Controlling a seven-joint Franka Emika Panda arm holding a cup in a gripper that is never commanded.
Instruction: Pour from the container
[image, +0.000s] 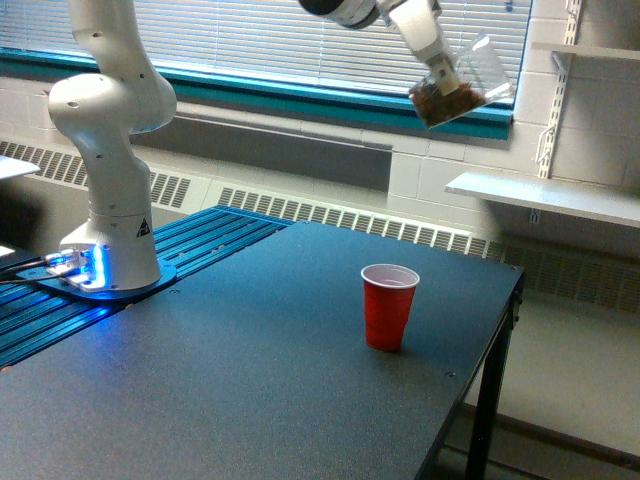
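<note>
Gripper (438, 68) clamped on container (462, 88), high above desk (250, 380), before window blinds; container tilted, open mouth up toward exterior view's right, brown bits pooled in low end; red cup (388, 306) upright on desk, well below.

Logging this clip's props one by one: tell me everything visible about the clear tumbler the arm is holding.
The clear tumbler is see-through plastic, with brown granular bits gathered at its lower end. It hangs high in the air, tilted, its open mouth angled up toward the exterior view's right. The pincer grips it from the exterior view's left; nothing else touches it. It sits well above the table, up and to the exterior view's right of the red cup.
</note>
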